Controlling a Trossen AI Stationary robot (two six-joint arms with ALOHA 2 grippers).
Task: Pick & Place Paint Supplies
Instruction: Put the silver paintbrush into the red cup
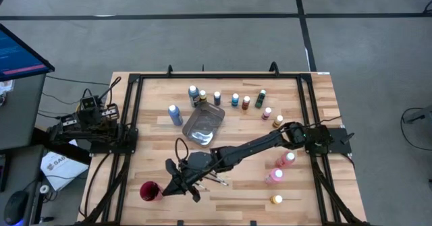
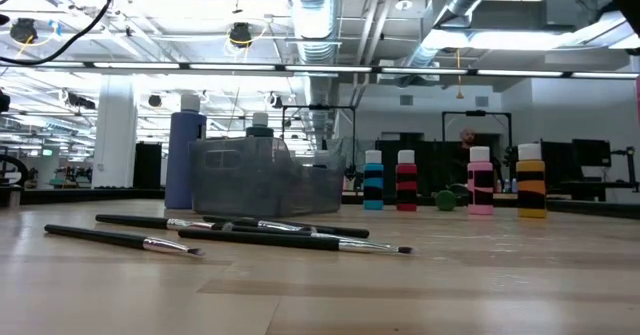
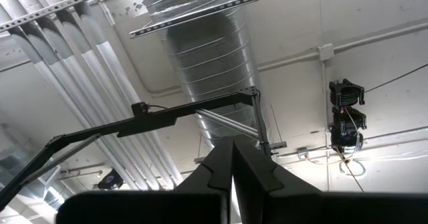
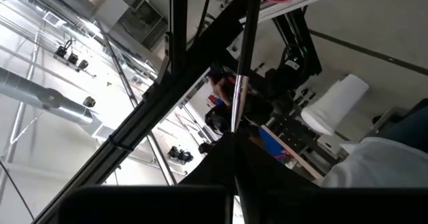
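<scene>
Wooden tabletop carries bottles point(image 1: 235, 100) ranged along its far edge and down its right side, a grey tray point(image 1: 204, 125) near the middle, and four loose brushes point(image 2: 260, 234) toward the near edge. My right gripper point(image 1: 177, 183) reaches across to the near-left corner beside the red cup point(image 1: 149, 191), fingers clamped on a paintbrush point(image 4: 241, 83), probably to drop it upright inside. My left gripper point(image 3: 233, 177) rests pinched together, folded off the left edge.

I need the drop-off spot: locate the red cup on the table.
In the high view, the red cup stands near the table's front-left corner, just left of the right gripper, with the loose paintbrushes lying farther right.
</scene>
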